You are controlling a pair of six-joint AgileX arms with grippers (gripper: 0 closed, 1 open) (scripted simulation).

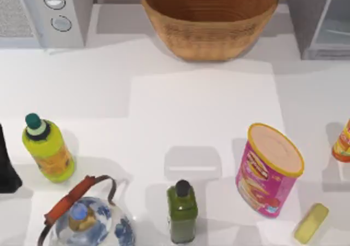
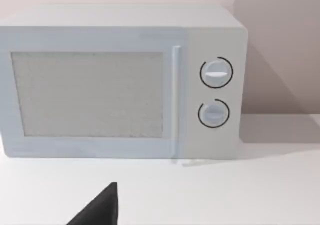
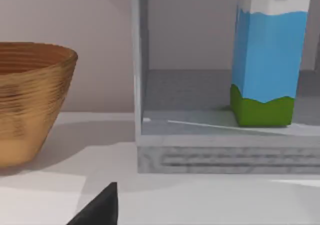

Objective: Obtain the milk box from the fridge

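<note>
1 milk box [image 3: 267, 60] upright in fridge [image 3: 225, 155] | claw states unclear

White table [image 1: 197, 109] (glossy, perhaps) against plain beige wall [image 2: 280, 45].

Left arm [image 1: 7, 164]: dark segment at the table's left edge, near side. Left gripper: dark finger tip [image 2: 100, 207] visible in wrist view. Right gripper: dark finger tip [image 3: 100, 207] likewise.
</note>
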